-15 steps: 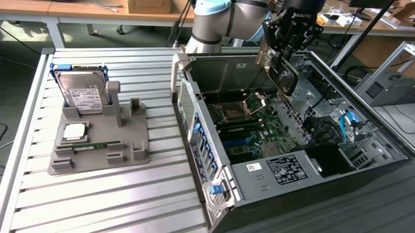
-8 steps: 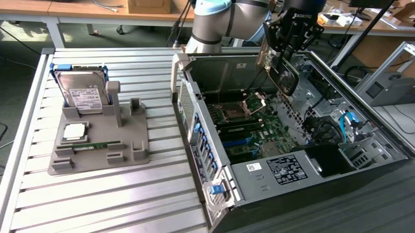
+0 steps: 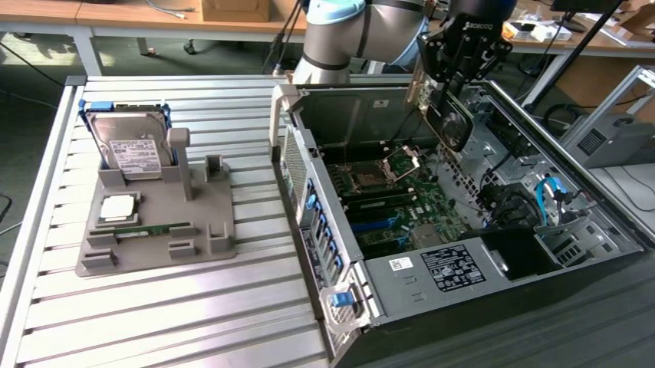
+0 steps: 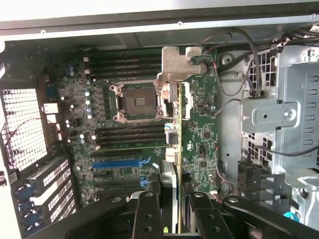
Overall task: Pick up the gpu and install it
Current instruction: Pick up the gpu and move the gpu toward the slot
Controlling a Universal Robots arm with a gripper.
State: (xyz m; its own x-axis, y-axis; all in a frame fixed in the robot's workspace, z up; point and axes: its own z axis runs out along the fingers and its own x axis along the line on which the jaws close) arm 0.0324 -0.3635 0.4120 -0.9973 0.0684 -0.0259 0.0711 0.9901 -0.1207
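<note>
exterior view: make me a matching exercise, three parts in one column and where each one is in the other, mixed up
1. graphics card
2. hard drive
3. memory stick

a. lying flat on the grey stand
b. held in the hand above the open computer
c. standing on end in the grey stand

Pairs: 1-b, 2-c, 3-a
</note>
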